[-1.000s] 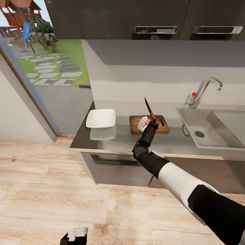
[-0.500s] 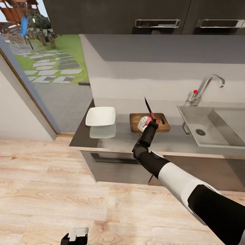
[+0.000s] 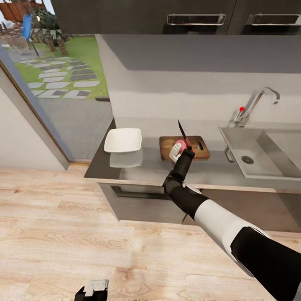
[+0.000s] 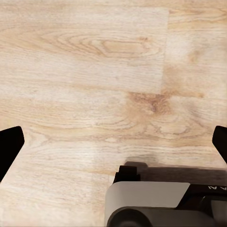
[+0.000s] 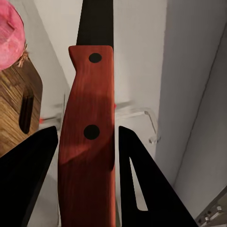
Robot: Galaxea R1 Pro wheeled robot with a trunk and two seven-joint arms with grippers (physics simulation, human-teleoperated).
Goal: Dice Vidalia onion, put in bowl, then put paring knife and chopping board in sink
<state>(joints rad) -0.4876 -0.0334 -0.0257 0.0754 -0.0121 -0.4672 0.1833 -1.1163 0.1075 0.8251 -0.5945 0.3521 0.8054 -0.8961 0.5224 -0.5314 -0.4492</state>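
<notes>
— Gripping what, right gripper (image 3: 184, 153)?
— Red-handled, dark-bladed paring knife (image 3: 183, 134), clamped between both fingers, blade upright over the brown wooden chopping board (image 3: 197, 147) (pinkish-red round Vidalia onion (image 3: 179, 146) rests on it).
— Left gripper (image 4: 113, 144)?
— Fingers spread wide above light wood floor (image 4: 94, 71), holding nothing.

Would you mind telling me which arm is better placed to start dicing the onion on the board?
The right. Its hand already grips the paring knife, blade up, just above the Vidalia onion on the chopping board. The left hand hangs low over the wooden floor, away from the countertop.
</notes>
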